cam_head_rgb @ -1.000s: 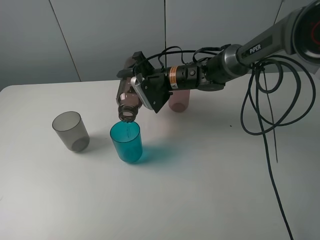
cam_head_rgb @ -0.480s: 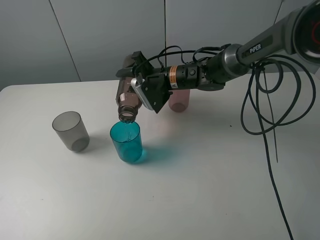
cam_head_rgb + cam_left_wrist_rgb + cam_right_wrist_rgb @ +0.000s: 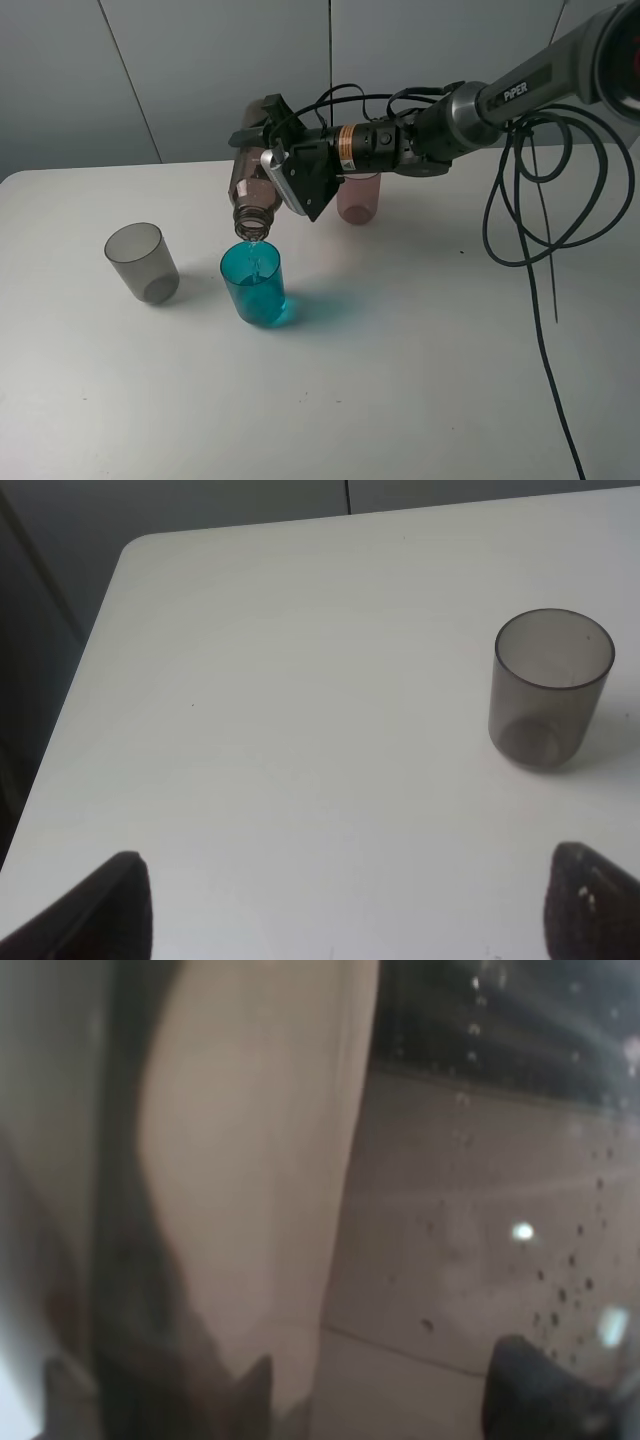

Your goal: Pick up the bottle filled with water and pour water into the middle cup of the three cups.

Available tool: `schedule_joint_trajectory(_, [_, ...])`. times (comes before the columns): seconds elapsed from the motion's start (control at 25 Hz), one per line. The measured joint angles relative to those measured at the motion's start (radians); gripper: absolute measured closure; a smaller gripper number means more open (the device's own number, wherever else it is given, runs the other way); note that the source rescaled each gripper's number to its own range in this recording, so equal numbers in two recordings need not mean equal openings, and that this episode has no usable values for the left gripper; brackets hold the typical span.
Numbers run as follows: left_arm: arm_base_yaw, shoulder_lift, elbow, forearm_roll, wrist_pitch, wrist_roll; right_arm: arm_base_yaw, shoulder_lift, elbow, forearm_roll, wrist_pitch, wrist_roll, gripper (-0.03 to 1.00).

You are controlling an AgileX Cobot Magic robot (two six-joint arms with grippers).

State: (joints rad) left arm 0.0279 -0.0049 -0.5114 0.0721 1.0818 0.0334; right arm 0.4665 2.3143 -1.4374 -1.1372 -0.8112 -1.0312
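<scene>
In the exterior high view my right gripper (image 3: 264,158) reaches across the middle and is shut on the brownish-pink bottle (image 3: 248,188). The bottle is tipped steeply, neck down, its mouth just above the teal-blue middle cup (image 3: 254,284). A thin stream of water (image 3: 258,245) seems to fall from the mouth into that cup. The smoky grey cup (image 3: 142,262) stands to its left, the pinkish-mauve cup (image 3: 358,198) behind the arm. The right wrist view is filled by the blurred bottle wall (image 3: 250,1160) with droplets. My left gripper (image 3: 350,930) is open and empty, short of the grey cup (image 3: 550,688).
The white table (image 3: 400,380) holds only the three cups. Black cables (image 3: 530,200) hang from the right arm over the table's right side. The table's far left corner (image 3: 135,550) shows in the left wrist view, with a dark drop beyond it.
My right gripper has lifted a little and turned the bottle steeper, its neck pointing more straight down over the teal-blue cup. The cups have not moved.
</scene>
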Motion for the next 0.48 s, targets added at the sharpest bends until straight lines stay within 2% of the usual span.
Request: schedule_joint_trajectory(0.48, [0.000,0.000,0.000,0.000,0.000,0.000,0.001,-0.009,0.000,0.000,-0.008,-0.050,0.95])
